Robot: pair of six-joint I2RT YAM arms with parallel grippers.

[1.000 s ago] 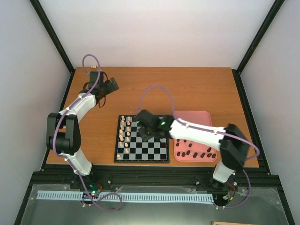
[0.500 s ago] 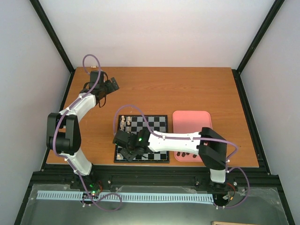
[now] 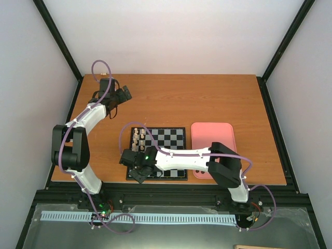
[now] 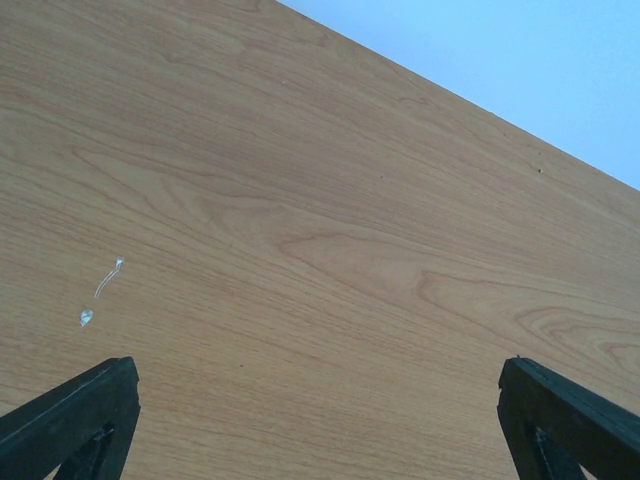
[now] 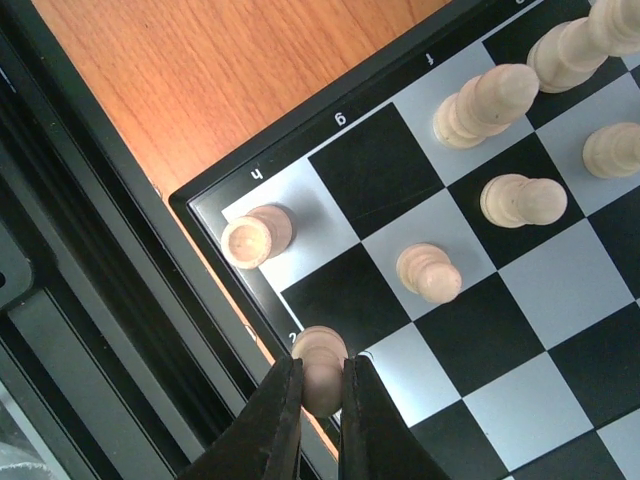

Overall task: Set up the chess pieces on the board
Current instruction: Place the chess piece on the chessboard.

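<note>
Right gripper (image 5: 320,385): I've got it clamped shut on a pale pawn (image 5: 320,350), upright so it should land standing.
Pawn: at the board (image 5: 372,172) edge, near the corner piece (image 5: 256,236).
Left gripper (image 4: 320,410): wide open, empty, over bare table (image 4: 300,200), well apart.
</note>
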